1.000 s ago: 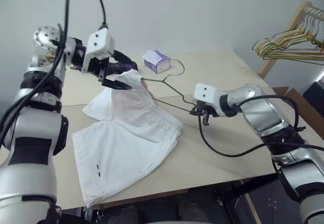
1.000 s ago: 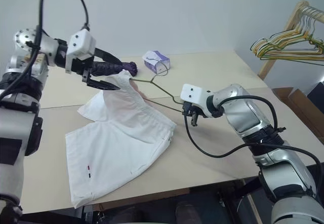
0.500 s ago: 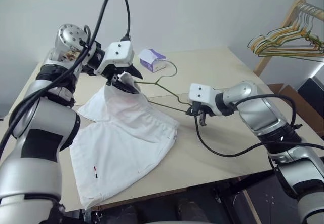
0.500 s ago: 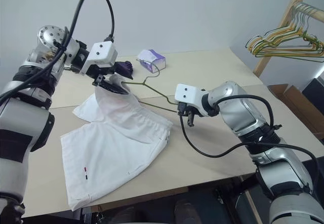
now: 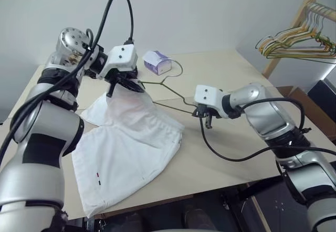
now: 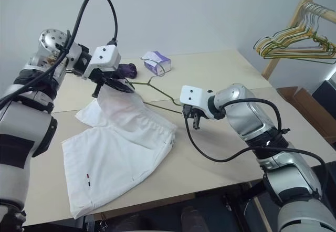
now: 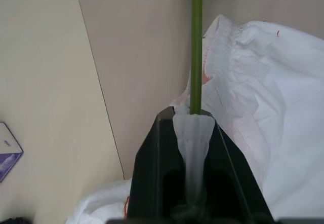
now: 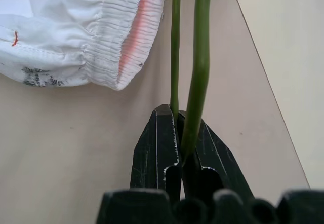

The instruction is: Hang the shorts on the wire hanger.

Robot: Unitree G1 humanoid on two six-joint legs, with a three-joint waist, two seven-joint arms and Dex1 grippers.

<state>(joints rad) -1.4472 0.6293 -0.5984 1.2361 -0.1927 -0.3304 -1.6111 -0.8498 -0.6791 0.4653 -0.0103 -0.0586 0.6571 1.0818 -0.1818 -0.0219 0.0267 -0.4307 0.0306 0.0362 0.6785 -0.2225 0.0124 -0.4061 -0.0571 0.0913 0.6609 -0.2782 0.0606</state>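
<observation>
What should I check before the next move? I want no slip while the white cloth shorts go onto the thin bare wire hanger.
1. Right gripper shut on the thin grey-olive wire hanger: ok.
2. Left gripper pinching a fold of the white cloth shorts: ok.
3. Hanger wire also caught between the left fingers: yes.
4. Hanger end under the gathered waistband: ok, it runs into the cloth.
5. Shorts fully hung: not ok, most lie on the beige table.
6. Purple-and-white tissue box clear of the hanger hook: cannot tell.
</observation>
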